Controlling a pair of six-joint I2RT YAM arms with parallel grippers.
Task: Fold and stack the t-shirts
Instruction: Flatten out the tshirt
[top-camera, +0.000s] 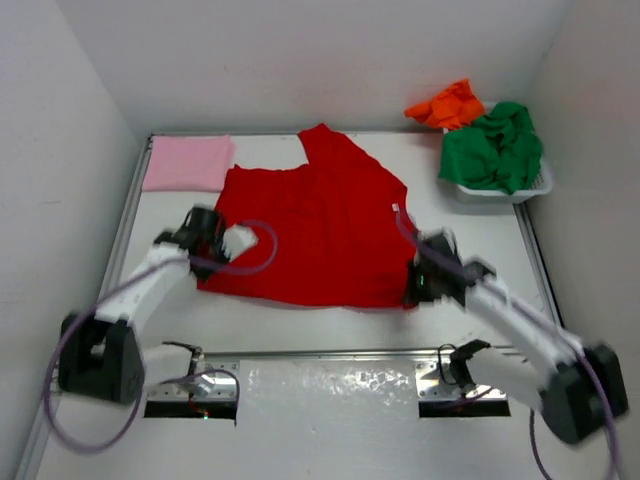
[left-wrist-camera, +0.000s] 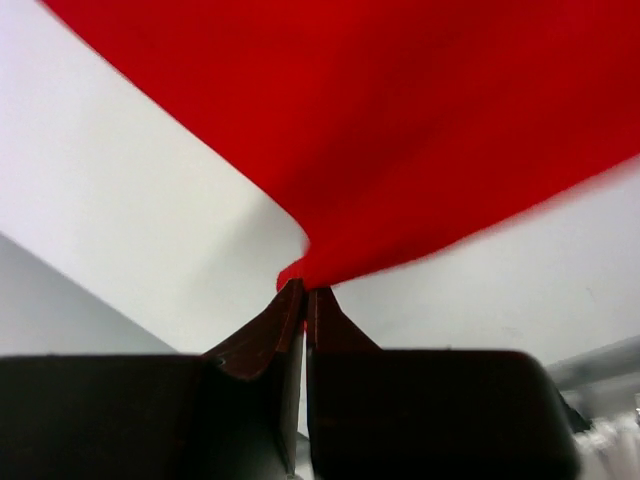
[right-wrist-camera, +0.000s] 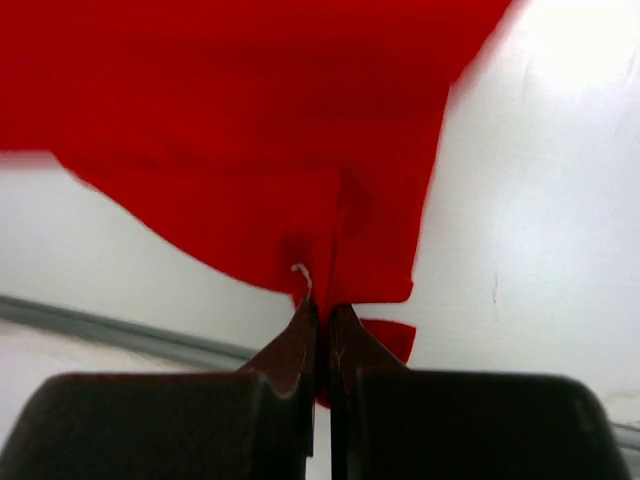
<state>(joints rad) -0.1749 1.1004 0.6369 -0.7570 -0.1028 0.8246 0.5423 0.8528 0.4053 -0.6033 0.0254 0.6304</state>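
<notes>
- The red t-shirt lies spread flat across the middle of the white surface.
- The left tool is clenched on the red t-shirt's left edge, with cloth pinched between its jaws.
- The right tool grasps the red t-shirt's near right corner in the same way.
- A folded pink t-shirt lies just beside the red t-shirt's far left corner.
- Off the red t-shirt's far right corner, a crumpled green t-shirt fills a white basket, with an orange t-shirt bunched at its far rim.
</notes>
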